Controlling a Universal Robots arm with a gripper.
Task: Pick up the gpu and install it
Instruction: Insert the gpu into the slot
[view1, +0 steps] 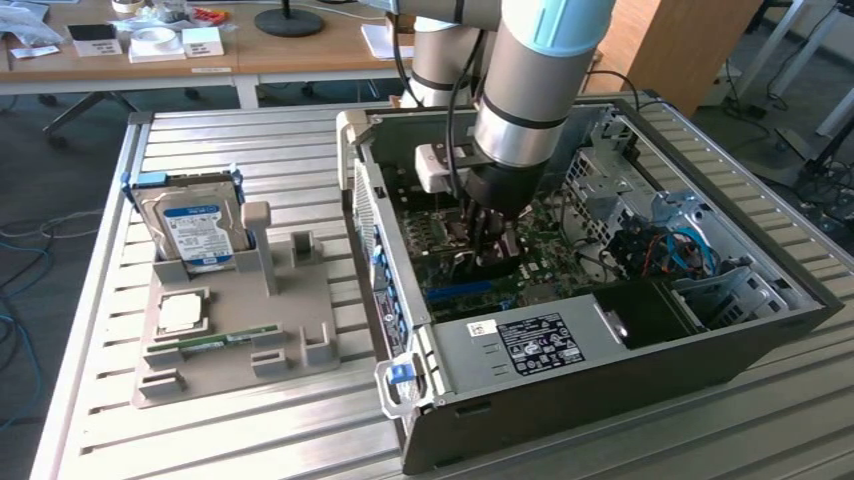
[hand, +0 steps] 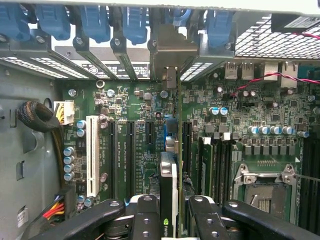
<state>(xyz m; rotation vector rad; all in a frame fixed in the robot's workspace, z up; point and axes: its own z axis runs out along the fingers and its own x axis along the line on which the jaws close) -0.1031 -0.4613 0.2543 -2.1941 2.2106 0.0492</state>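
Note:
My gripper (view1: 487, 240) reaches down into the open computer case (view1: 561, 345), just above the green motherboard (view1: 534, 255). The wrist view looks down the gpu (hand: 170, 187) edge-on: a thin upright card with a black cooler face, clamped between the two black fingers (hand: 145, 215) of my gripper (hand: 174, 220). The card's thin edge runs toward the rear of the case, where its metal bracket (hand: 169, 75) stands at the expansion-slot openings. It lies in line with the black slots of the motherboard (hand: 130, 100). Whether it is seated in a slot I cannot tell.
On the table at the exterior view's left, a grey fixture (view1: 314, 300) holds a hard drive with a blue label (view1: 198, 228), a CPU (view1: 183, 312) and a green RAM stick (view1: 214, 341). Inside the case are a white slot (hand: 92, 155), the CPU socket (hand: 265, 187) and cable bundles (hand: 37, 117).

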